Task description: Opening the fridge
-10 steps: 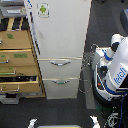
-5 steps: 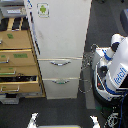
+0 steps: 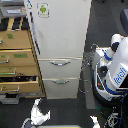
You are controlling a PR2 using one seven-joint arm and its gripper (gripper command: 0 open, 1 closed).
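The fridge [image 3: 60,35] is a tall white unit in the middle of the exterior view. Its large upper door is shut and carries a small green-figure sticker [image 3: 43,9] near the top. Below are two shut drawers with curved silver handles, the upper handle [image 3: 60,62] and the lower handle [image 3: 61,81]. A white and grey gripper part [image 3: 37,114] pokes up at the bottom edge, left of centre, well short of the fridge and touching nothing. A second small white part [image 3: 94,120] shows at the bottom right. Their jaws are too small to read.
A tan wooden drawer cabinet [image 3: 17,57] stands against the fridge on the exterior view's left, with lower drawers pulled out. A white rounded robot with blue lettering [image 3: 117,72] stands on the exterior view's right, with cables on the dark floor beside it.
The gripper part at the bottom left has risen a little into view. The fridge door and drawers have not moved.
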